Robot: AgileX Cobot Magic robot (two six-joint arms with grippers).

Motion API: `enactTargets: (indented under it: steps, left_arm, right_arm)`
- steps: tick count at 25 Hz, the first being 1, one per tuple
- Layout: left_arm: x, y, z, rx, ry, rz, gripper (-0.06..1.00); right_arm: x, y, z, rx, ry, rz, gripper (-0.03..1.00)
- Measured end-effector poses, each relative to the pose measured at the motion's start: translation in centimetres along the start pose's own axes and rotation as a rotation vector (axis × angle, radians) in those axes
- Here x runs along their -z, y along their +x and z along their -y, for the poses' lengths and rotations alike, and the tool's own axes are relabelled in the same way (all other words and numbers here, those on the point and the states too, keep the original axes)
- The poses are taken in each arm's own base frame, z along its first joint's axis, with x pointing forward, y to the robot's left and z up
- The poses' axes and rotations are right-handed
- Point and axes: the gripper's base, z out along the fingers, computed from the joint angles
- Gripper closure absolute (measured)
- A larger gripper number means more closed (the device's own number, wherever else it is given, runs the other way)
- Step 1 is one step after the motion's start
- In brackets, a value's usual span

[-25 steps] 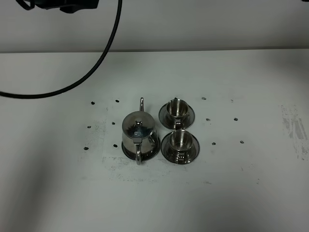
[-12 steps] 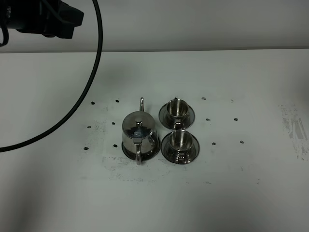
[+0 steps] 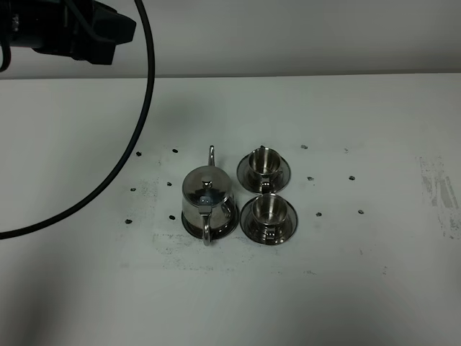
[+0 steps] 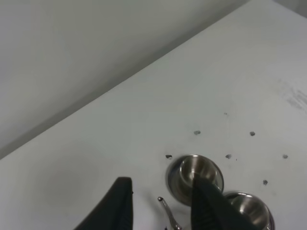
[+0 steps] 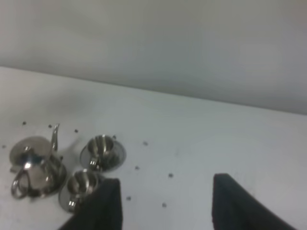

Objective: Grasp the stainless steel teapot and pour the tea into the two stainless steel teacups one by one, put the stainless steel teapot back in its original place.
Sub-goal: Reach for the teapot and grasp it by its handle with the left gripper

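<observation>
The stainless steel teapot (image 3: 207, 196) stands upright on the tabletop, the original place, at mid-table, spout pointing away and loop handle toward the front. Just right of it are the two stainless steel teacups, far (image 3: 264, 164) and near (image 3: 269, 211), each on a saucer. My left gripper (image 4: 161, 183) hangs high over the far left, open and empty; its view shows the far teacup (image 4: 186, 167), the near teacup (image 4: 247, 207) and the spout tip (image 4: 165, 211). My right gripper (image 5: 167, 182) is open wide and empty, off to the right of the teapot (image 5: 33, 165).
A thick black cable (image 3: 133, 144) loops from the left arm's body (image 3: 68, 29) down across the table's left side. Small dark marks (image 3: 175, 151) dot the white tabletop around the set. Scuffs (image 3: 439, 191) mark the right edge.
The left arm's body has shifted left and lower along the top edge, and its cable has swung with it. Teapot and cups have not moved.
</observation>
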Motion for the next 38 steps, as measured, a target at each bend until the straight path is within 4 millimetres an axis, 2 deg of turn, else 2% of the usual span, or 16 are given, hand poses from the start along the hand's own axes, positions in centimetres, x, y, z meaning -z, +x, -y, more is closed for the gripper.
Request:
enactTargets:
  steps: [8,16,20,28,31,38]
  left_arm:
    - [0.0,0.1,0.3,-0.083,0.021,-0.017,0.64]
    - [0.0,0.8,0.5,-0.123,0.049,-0.083,0.64]
    - [-0.1,1.0,1.1,-0.143,0.084,-0.117,0.64]
    - [-0.8,0.9,4.2,-0.229,0.164,-0.160,0.64]
    - [-0.9,0.8,4.6,-0.235,0.175,-0.160,0.64]
    - [-1.2,0.9,4.7,-0.236,0.180,-0.166,0.64]
  right_arm:
    - [2.5,4.4,-1.0,-0.040,-0.017,-0.031,0.52]
    - [3.1,9.1,-1.4,-0.096,-0.005,-0.081,0.52]
    - [2.6,9.9,-0.7,-0.118,0.066,-0.122,0.52]
    - [0.6,11.0,0.1,-0.133,0.125,-0.120,0.53]
    - [-0.7,12.3,0.2,-0.118,0.129,-0.180,0.53]
    - [-0.8,12.4,0.4,-0.110,0.148,-0.188,0.53]
